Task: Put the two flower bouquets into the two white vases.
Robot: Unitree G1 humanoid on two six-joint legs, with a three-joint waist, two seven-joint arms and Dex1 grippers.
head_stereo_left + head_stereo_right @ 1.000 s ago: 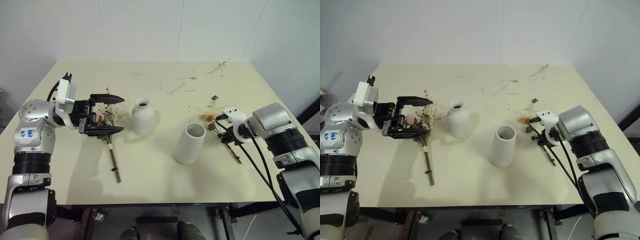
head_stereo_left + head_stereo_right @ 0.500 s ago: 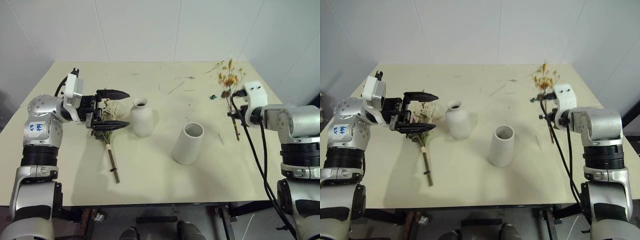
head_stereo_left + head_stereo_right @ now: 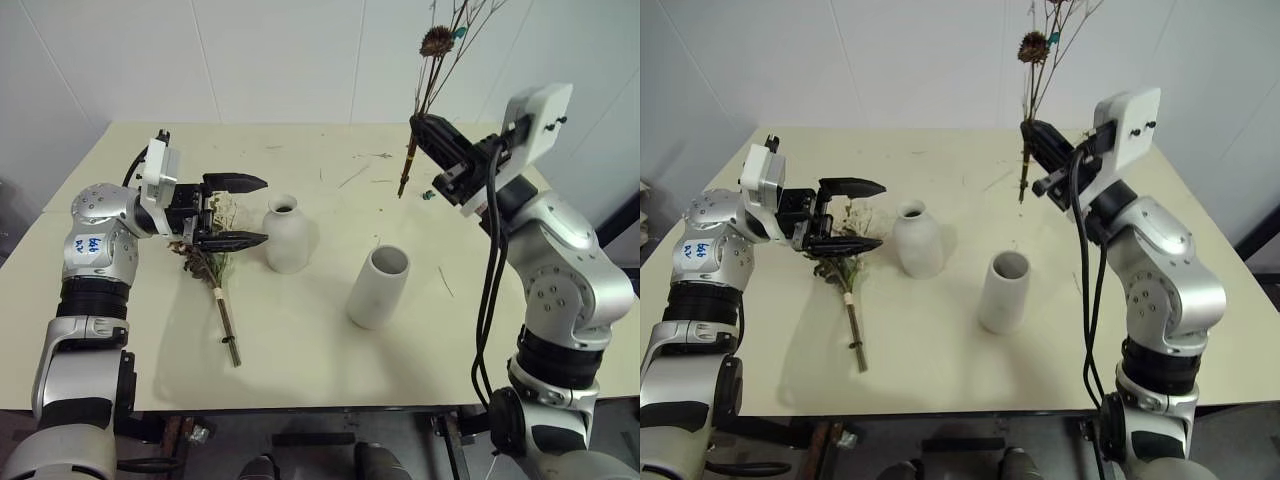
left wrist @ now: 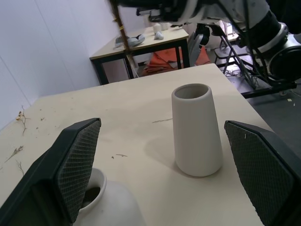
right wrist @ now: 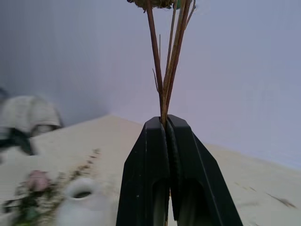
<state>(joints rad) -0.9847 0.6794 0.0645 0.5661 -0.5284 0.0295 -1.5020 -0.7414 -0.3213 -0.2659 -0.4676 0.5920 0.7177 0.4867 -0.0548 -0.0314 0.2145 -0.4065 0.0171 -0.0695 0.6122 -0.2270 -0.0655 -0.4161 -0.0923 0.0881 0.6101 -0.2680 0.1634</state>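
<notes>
Raised above the cylinder vase (image 3: pixel 379 287), your right gripper (image 3: pixel 424 131) pinches the thin spray (image 3: pixel 424 75); left gripper (image 3: pixel 236 210) gapes empty; a swinging stem may miss.

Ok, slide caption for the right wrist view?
Right end effector shut on thin spray, above rounded vase.

head stereo pair overlooking table (image 3: pixel 300 330), wrist cameras close along fingers

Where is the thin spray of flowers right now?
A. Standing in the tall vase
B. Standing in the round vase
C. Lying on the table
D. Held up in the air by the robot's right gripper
D: the right gripper is shut on the thin spray's stems, lifting it high above the table.
</notes>
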